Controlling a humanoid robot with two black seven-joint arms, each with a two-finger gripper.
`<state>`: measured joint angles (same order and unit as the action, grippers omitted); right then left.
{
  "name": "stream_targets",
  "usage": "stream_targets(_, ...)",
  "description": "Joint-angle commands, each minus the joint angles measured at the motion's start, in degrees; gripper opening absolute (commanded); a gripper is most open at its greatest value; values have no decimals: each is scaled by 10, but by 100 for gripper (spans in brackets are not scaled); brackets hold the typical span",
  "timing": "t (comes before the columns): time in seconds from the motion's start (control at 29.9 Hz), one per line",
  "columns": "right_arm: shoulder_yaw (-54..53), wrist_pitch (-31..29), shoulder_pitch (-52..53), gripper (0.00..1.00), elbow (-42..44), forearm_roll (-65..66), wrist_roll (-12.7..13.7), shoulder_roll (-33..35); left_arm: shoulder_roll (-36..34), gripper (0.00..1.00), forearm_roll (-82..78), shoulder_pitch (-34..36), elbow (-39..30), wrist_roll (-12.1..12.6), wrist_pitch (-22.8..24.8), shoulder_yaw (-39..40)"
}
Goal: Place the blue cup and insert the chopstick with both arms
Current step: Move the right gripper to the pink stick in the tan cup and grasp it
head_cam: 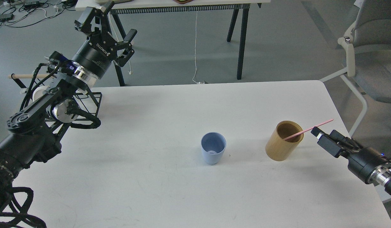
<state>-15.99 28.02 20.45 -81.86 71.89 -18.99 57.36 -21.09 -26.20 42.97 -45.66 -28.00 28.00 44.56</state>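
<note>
Blue cup point(213, 148) already upright near the middle of the white table point(151, 190), open and empty as far as visible, so the placing step judged done. Pink chopstick point(309, 129) not yet inserted: lower end inside the tan wooden cylinder point(282, 145), leaning on its rim, upper end pointing up and to the right. Cylinder well apart from the cup, to its right.

Right gripper point(320, 134) low at the right edge, just beside the free end of the chopstick, not touching it as far as can be judged; whether fingers are together or apart cannot be told. Left gripper point(108, 30) raised high beyond the left table corner, fingers spread apart, holding nothing.

Cup pale blue, matte, tapered toward the base, no handle. Remaining work: grasp the stick, lift out, carry over, drop into the cup.
</note>
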Motion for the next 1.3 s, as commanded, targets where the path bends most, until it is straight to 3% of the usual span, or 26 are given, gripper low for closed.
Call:
stream_targets(0.0, -4, 0, -1, 69, 6, 0, 1, -21, 0, 98, 0, -8, 0, 0, 0, 0)
stream_targets(0.64, -12, 0, 1, 56, 15, -1, 6, -72, 3, 98, 1, -24, 2, 0, 0, 0)
stream_targets(1.27, -28, 0, 4, 51, 29, -10, 6, -80, 4, 99, 1, -37, 4, 0, 0, 0)
